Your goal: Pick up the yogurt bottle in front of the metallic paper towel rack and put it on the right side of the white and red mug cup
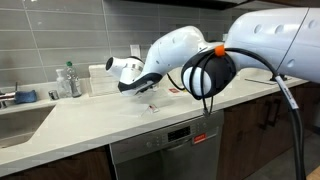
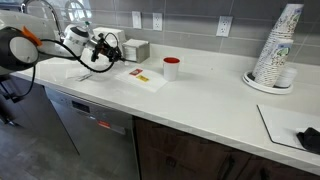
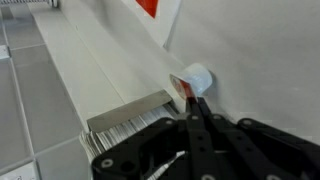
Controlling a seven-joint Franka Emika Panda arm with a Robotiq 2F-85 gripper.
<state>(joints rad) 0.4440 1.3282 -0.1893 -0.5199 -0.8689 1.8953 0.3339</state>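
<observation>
Your end effector (image 3: pixel 194 102), fingers pressed together, hangs just short of the metallic paper towel rack (image 3: pixel 128 118) on the bench (image 2: pixel 220 95). The white and red mug cup (image 2: pixel 172 67) stands beyond. I cannot make out the yogurt bottle.

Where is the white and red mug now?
In an exterior view the white and red mug stands on the countertop, just right of a flat white sheet and far left of the stacked paper cups.

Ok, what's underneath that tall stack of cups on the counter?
The stack of cups stands on a round white plate resting on the counter. Only the plate's rim shows; its middle is covered by the cups.
</observation>
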